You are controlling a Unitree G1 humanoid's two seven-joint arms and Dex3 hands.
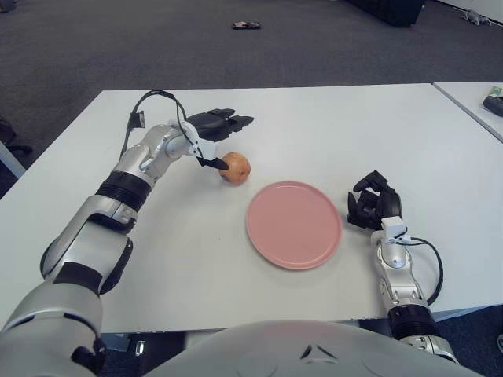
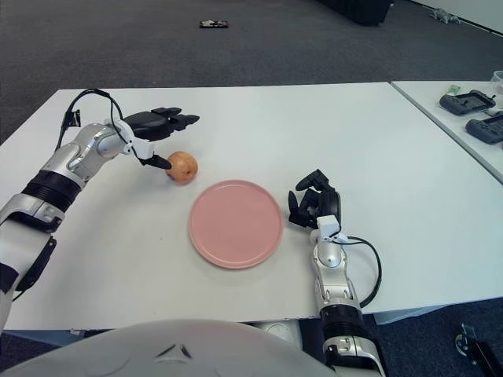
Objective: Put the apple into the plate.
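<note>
Left eye view: round orange-red apple on white worktop, just beside pink round plate, up-left of it. Your left hand over it, fingers wide, thumb touching apple, not gripping.

Right eye view: right hand beside plate's right edge, fingers curled, empty. Apple probably firm, smooth, rolls easily; pinch across middle. Round, no long axis; stem direction unclear.

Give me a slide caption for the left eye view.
Left robot hand open at the apple, beside the empty pink plate; right robot hand idle right of the plate.

No legible text, labels, brands or numbers — nothing readable on any surface
</note>
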